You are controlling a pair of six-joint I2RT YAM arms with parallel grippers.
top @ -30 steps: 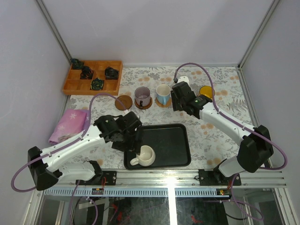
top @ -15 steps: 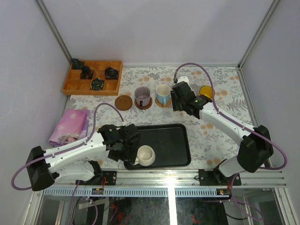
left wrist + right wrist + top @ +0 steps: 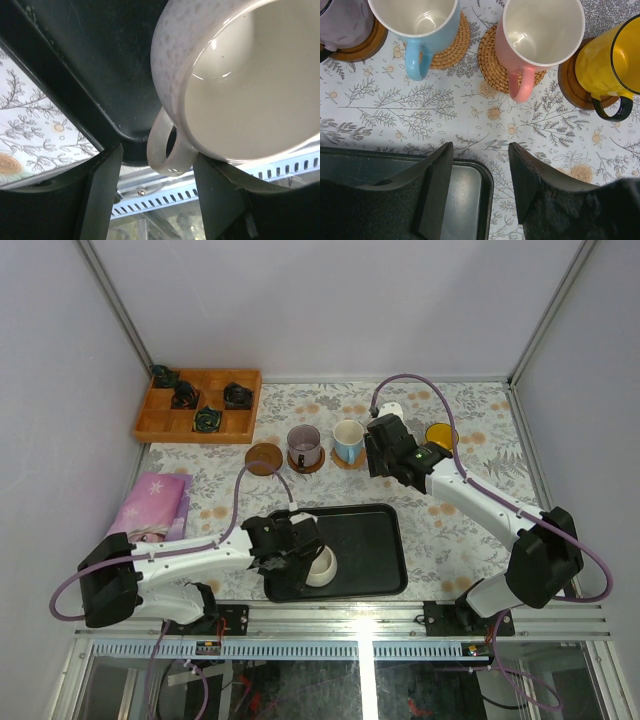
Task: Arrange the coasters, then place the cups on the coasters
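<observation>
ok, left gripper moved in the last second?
Yes. Against the black tray, the left gripper came down over its left side, jaws now flanking the handle of the cream cup.

The tray [image 3: 372, 538] is plain black, and the cream-white cup [image 3: 240, 95] in it is finely speckled grey. Beyond the tray, the tablecloth [image 3: 385, 110] is white with grey sprigs and small orange flowers. On it stand a mauve cup [image 3: 304, 445], a light blue cup [image 3: 422, 27], a pink cup [image 3: 540, 30] and a yellow cup [image 3: 605, 65], the last dark-rimmed. The woven coasters [image 3: 452, 47] are tan, the bare coaster [image 3: 264, 458] brown. Left of the tray, a pink cloth [image 3: 150, 505] bears what may be pale blossoms.
</observation>
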